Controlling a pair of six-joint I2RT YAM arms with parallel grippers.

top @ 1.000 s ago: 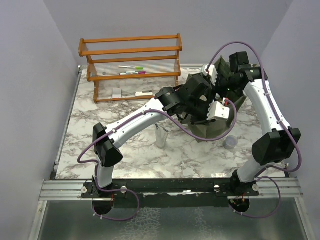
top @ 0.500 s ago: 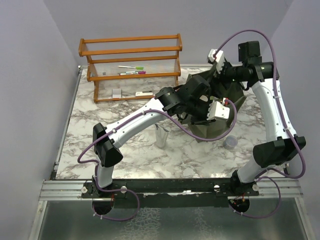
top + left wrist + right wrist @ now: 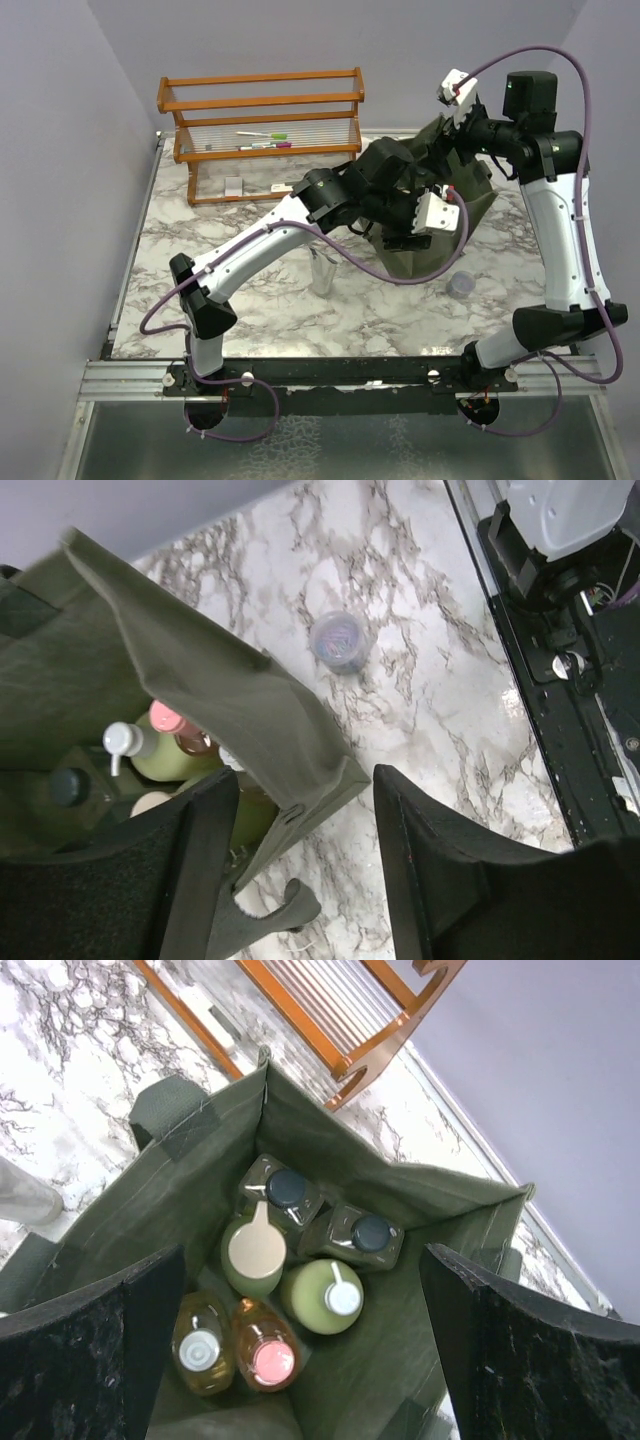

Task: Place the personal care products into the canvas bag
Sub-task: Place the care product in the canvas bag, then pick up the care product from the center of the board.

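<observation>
With six bottles (image 3: 322, 1297) standing upright and packed together on the floor of the canvas bag (image 3: 150, 1190), the step in hand looked like clearing the bag and fetching what was not yet inside: the silver tube (image 3: 322, 275), upright on the counter (image 3: 160, 250). To do that well, the left gripper (image 3: 300, 780) probably needed to rise straight off the floppy near wall before swinging away, since a sideways pull could catch the fabric and fold the mouth shut. The tube, slim and standing, would likely tip at a glancing touch, so a squared approach with the jaws wide and a grip low on its body seemed wise, keeping clear of the lavender jar (image 3: 338, 642) lying beside the bag. The left gripper's jaws stood apart and empty, straddling the bag's near rim from above, with the bottles just inside and below. The right gripper (image 3: 305, 1260) hung high over the bag's open mouth, jaws spread fully and holding nothing. The tube stood to the left of the bag, apart from both grippers.
</observation>
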